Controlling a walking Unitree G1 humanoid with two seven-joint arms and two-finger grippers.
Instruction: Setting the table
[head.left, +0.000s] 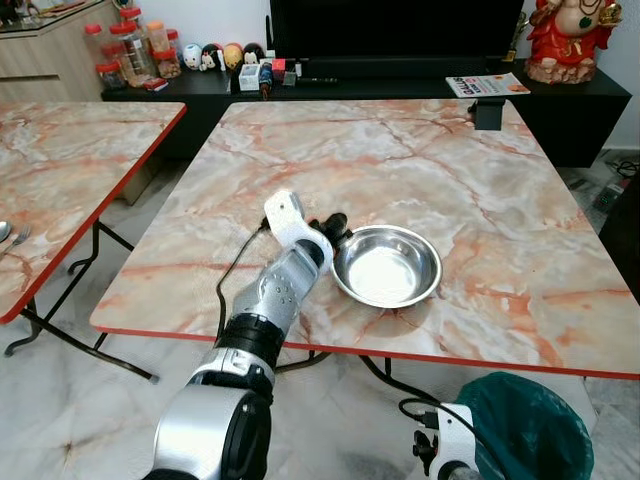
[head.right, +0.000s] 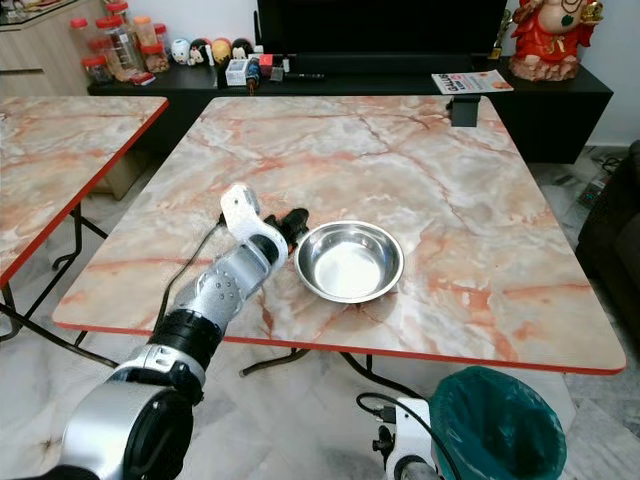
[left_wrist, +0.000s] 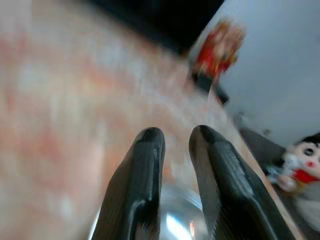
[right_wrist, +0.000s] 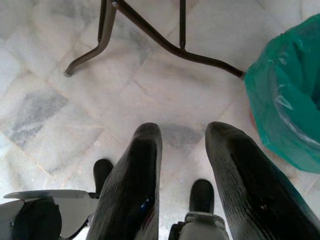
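Note:
A shiny steel bowl rests on the marble-patterned table, near its front edge. My left arm reaches over that edge, and my left gripper is at the bowl's left rim. In the left wrist view the two black fingers stand apart with the rim of the bowl beyond them, so the gripper looks open, not yet shut on the rim. That view is blurred. My right gripper hangs open below the table, over the floor.
A green-lined bin stands on the floor at front right, beside the right arm. A second marble table is on the left with cutlery at its near edge. A black TV cabinet with jars and figurines runs behind.

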